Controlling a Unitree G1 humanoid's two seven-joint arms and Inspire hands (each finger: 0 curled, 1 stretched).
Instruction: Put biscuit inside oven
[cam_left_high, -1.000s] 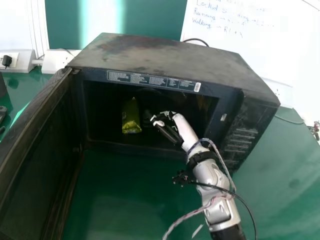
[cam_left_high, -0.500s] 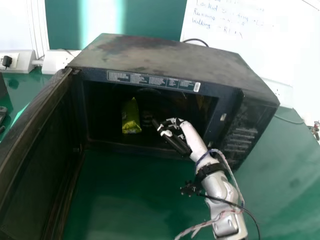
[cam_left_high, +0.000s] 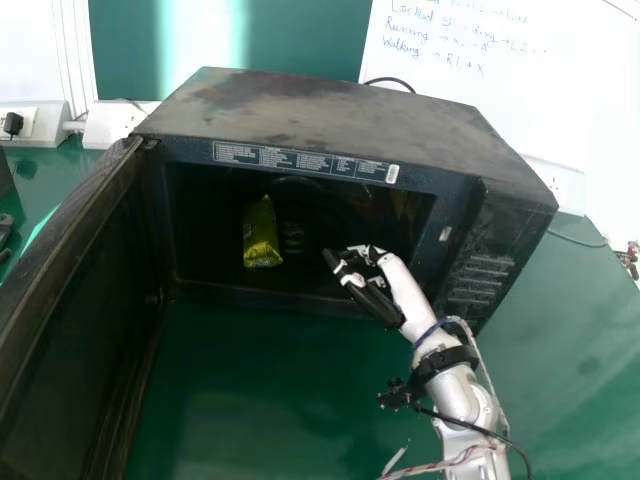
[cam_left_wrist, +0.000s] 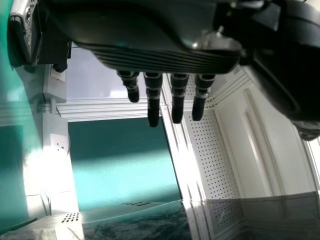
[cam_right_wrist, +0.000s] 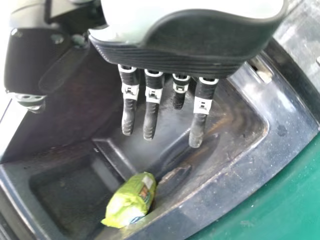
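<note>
At the front opening of the black oven (cam_left_high: 320, 110), my right hand (cam_left_high: 375, 285) stands with its fingers extended and holds nothing. The green biscuit packet (cam_left_high: 261, 233) lies inside the oven cavity, left of the hand and apart from it. In the right wrist view the same packet (cam_right_wrist: 131, 200) rests on the oven floor, beyond the straight fingers of my right hand (cam_right_wrist: 200, 112). My left hand (cam_left_wrist: 152, 97) hangs in the left wrist view with straight fingers, holding nothing.
The oven door (cam_left_high: 75, 320) stands wide open on the left. The green table (cam_left_high: 260, 400) extends in front of the oven and to its right. Wall sockets (cam_left_high: 115, 122) and a whiteboard (cam_left_high: 510, 80) are behind.
My right hand has drawn back out of the oven, toward the right and the front edge. The biscuit packet has stayed where it lay.
</note>
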